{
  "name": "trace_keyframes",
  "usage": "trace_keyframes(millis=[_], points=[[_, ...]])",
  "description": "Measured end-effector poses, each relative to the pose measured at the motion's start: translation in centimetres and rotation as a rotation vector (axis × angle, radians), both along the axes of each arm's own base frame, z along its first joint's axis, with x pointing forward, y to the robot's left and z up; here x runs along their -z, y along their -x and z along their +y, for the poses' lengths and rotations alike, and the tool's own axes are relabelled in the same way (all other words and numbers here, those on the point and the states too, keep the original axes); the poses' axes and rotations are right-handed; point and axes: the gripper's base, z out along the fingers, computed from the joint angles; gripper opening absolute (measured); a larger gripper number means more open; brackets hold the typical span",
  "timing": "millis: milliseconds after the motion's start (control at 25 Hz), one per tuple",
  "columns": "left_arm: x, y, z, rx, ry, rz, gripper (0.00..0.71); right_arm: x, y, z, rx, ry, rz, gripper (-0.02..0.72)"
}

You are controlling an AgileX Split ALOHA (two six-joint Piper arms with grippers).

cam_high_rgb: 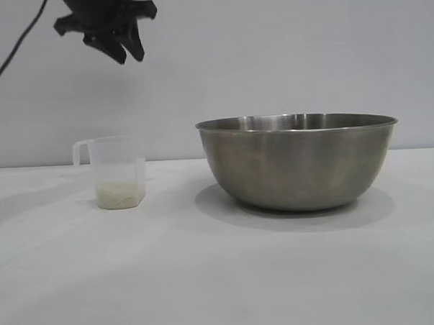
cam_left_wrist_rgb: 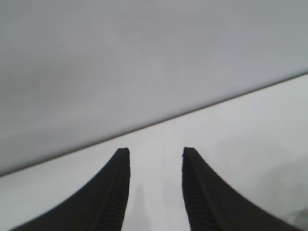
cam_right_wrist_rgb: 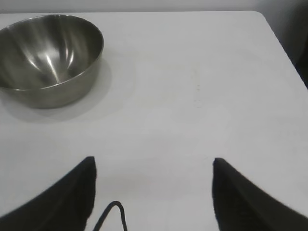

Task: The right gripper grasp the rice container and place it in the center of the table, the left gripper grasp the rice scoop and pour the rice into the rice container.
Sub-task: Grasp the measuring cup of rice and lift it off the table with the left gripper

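Observation:
The rice container [cam_high_rgb: 298, 161], a large steel bowl, stands on the white table [cam_high_rgb: 208, 278] right of centre; the right wrist view also shows the rice container [cam_right_wrist_rgb: 48, 60], nothing inside. The rice scoop [cam_high_rgb: 118, 171], a clear plastic cup with a side handle, stands to its left with a shallow layer of rice [cam_high_rgb: 120, 195] at its bottom. My left gripper [cam_high_rgb: 125, 48] hangs high above the scoop, open, nothing between its fingers [cam_left_wrist_rgb: 120, 192]. My right gripper [cam_right_wrist_rgb: 154, 161] is wide open over bare table, well away from the bowl; it is out of the exterior view.
A grey wall [cam_high_rgb: 270, 52] rises behind the table. A black cable [cam_high_rgb: 14, 52] trails from the left arm at upper left. The table's far corner and side edge [cam_right_wrist_rgb: 284, 53] show in the right wrist view. A thin cable loop [cam_right_wrist_rgb: 113, 214] sits between the right fingers.

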Motion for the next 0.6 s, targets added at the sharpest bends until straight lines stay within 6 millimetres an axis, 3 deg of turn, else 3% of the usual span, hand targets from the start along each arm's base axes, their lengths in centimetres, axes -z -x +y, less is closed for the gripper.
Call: trace_keyframes(millis=[400,600], points=[[4.6,6.2,2.3,-0.072,-0.064,-0.092,0.220,0.0,0.0,0.0,0.000,0.000,0.000,0.464],[6.9,9.4,2.1,0.019,-0.021,-0.164,0.220,0.0,0.0,0.0,0.000,0.000,0.000,0.464]])
